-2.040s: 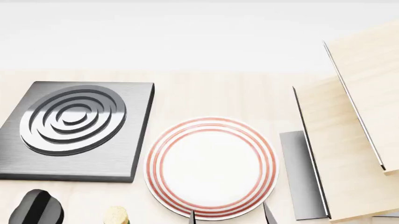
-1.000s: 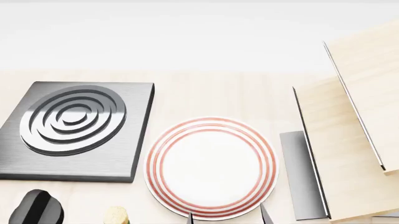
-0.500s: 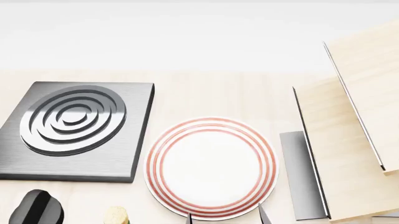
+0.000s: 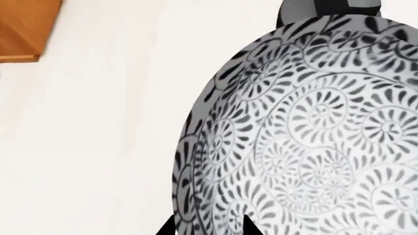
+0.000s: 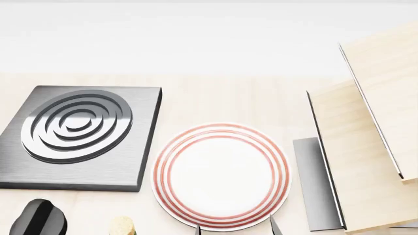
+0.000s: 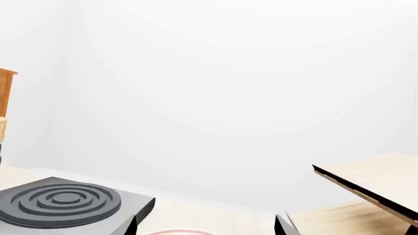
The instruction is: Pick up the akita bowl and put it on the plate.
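Filling most of the right side of the left wrist view, the bowl shows its dense grey-black floral pattern, sitting on a pale surface with a dark rounded object just past its far rim at the top of the frame and a brown wooden corner in the upper left. Two dark fingertips of the left gripper poke in at the bottom edge, one on each side of the bowl's near rim, spread apart; whether they actually touch the rim cannot be told. In the head view the bowl is out of sight, while the plate with its red rings lies bare in the lower middle of the frame on the light wooden table. A square grey burner with circular grooves sits to the left of the plate, close beside it but not touching. Pale wooden panels lean at the right of the frame, with a grey slab between them and the plate. Two thin dark fingertips of the right gripper rise at the bottom edge, straddling the plate's near rim, set wide apart with nothing between them. In the right wrist view the burner sits low at the left and the plate's rim just shows at the bottom edge.
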Tool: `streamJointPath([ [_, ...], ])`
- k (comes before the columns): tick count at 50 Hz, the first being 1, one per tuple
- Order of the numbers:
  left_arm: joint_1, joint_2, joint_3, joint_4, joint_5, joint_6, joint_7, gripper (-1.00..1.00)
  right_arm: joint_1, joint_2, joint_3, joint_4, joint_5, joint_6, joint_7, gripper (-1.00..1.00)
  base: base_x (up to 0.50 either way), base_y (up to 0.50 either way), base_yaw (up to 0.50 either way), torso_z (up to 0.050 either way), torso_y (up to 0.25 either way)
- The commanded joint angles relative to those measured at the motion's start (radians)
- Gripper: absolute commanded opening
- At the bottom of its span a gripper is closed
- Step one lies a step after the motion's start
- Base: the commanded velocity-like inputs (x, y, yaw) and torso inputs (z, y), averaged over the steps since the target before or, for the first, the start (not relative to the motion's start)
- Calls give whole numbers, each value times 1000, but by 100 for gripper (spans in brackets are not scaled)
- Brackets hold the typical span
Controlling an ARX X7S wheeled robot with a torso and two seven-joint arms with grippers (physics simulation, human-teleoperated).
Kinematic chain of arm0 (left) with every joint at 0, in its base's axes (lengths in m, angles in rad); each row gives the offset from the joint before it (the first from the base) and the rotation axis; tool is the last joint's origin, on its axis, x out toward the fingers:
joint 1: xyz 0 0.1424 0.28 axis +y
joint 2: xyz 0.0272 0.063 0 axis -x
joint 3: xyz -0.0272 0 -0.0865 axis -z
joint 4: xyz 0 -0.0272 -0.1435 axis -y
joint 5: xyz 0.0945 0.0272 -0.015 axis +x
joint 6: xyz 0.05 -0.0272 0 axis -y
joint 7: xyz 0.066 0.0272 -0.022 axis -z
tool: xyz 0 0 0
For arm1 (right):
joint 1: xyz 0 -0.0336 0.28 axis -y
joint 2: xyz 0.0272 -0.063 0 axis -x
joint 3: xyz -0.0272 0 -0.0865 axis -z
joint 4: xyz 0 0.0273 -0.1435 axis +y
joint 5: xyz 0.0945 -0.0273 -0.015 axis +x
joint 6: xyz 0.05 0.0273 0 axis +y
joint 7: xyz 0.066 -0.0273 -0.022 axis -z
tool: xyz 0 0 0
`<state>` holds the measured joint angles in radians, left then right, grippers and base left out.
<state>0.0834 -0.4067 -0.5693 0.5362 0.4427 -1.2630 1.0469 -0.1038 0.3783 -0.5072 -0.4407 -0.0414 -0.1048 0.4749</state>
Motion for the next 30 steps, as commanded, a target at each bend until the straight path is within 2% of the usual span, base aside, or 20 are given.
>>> streamJointPath([
  [1,-9,30,29,-72,64,54,-38,-100,1,2,-2,5,3,-4,2,100,0,0,-4,-11,0],
  [7,-1,38,26,-74,62,102,-62,-100,-1,3,-4,7,3,-7,5,100,5,0,-5,-4,0],
  [11,20,44,28,-82,76,195,-126,-100,1,3,-5,13,5,-10,6,100,6,0,-5,-3,0],
  [13,14,50,15,-79,57,187,-108,-100,0,4,-4,10,6,-8,6,100,6,0,-5,-5,0],
  [16,27,58,1,-57,45,264,-132,-100,1,4,-3,16,12,-12,6,100,4,0,-5,-3,0],
  [30,-27,94,-55,79,38,295,-178,-100,3,7,-8,16,8,-12,9,100,4,0,-2,-1,0],
])
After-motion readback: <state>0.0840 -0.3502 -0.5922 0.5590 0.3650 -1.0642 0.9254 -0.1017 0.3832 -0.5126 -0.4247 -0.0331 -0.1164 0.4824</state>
